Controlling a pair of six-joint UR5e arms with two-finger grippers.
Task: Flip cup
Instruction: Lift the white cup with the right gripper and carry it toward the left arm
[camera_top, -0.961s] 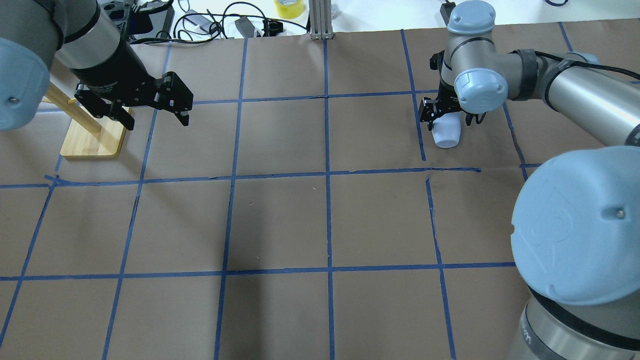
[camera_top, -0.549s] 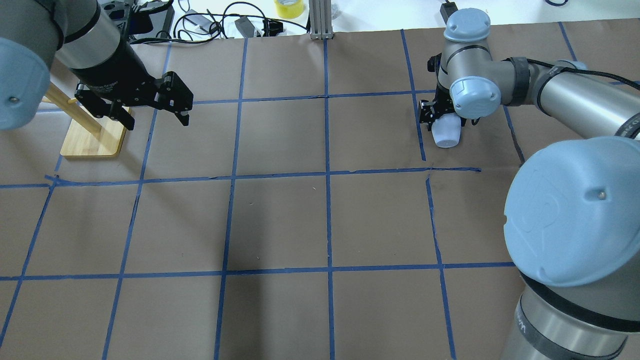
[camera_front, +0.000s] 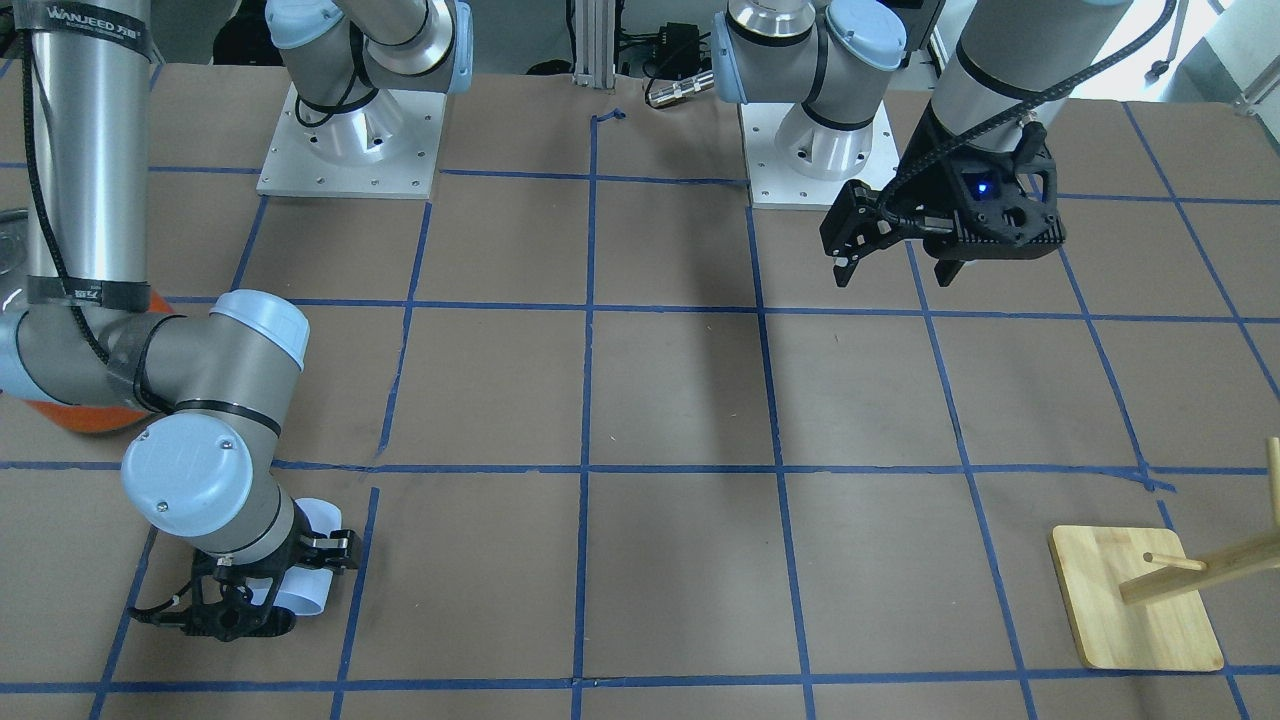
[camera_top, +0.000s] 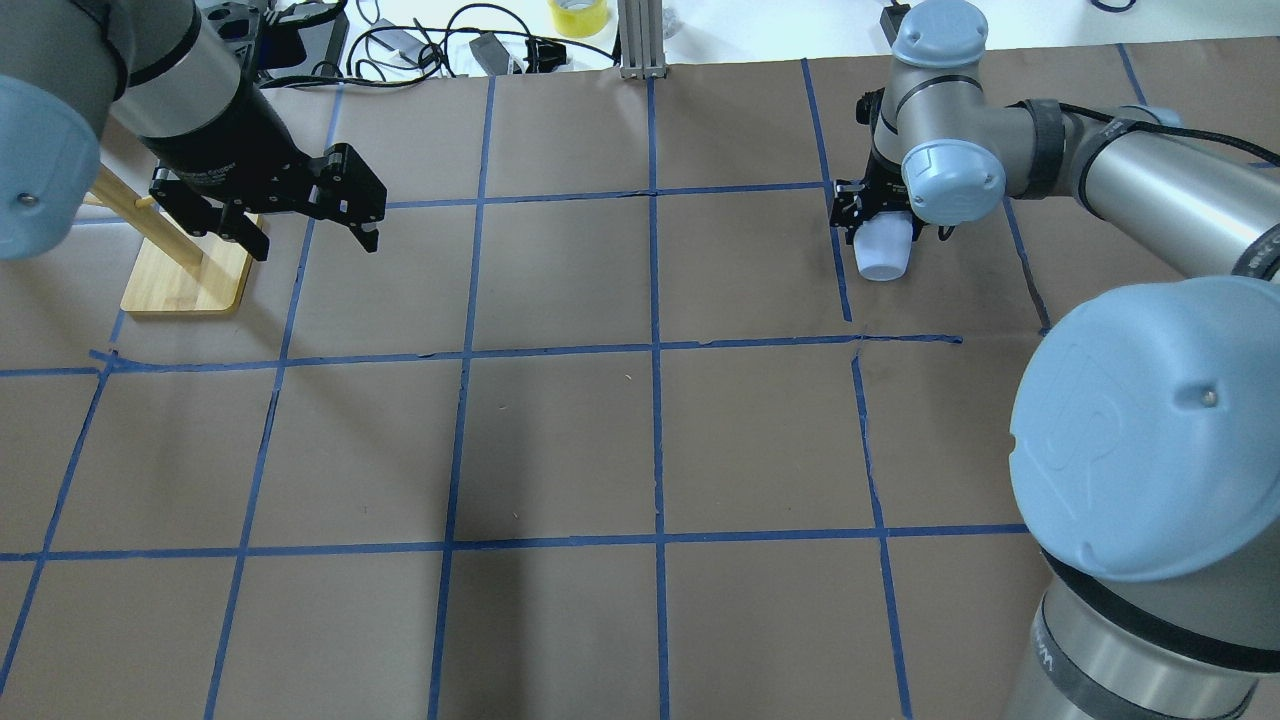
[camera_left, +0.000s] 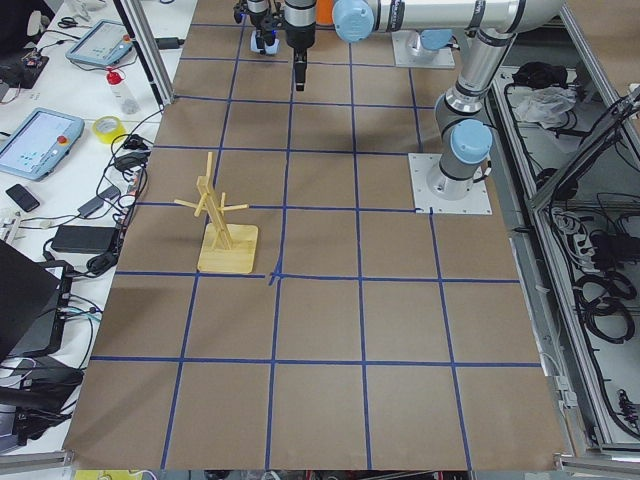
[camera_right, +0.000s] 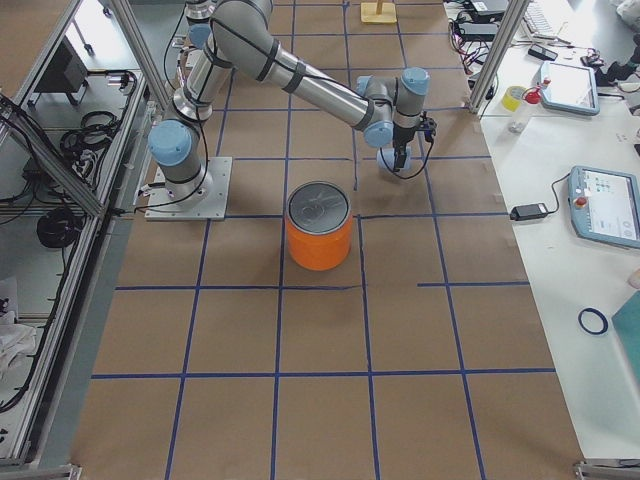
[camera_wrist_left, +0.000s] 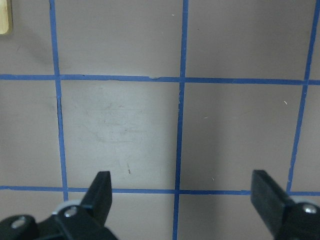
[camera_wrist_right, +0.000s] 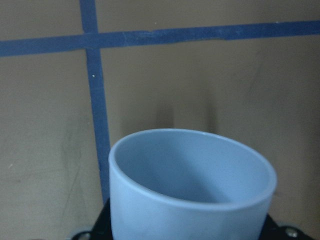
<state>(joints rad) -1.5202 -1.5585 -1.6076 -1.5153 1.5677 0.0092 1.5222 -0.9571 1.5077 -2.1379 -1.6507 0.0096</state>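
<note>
Plainly, the right claw (camera_top: 878, 228) grips the cup (camera_top: 882, 256), blue inside.

Obstacles on the bench (camera_top: 560, 450): wooden peg stand (camera_top: 185, 275) toward the far edge, left side; orange can (camera_right: 320, 240) on the right side; the surface between them lies open for passage.

At lower left of the frame I see the right gripper (camera_front: 283, 585) closed around the tilted cup (camera_front: 308, 596); at upper right the left gripper (camera_front: 893, 272) hangs with jaws apart.
</note>
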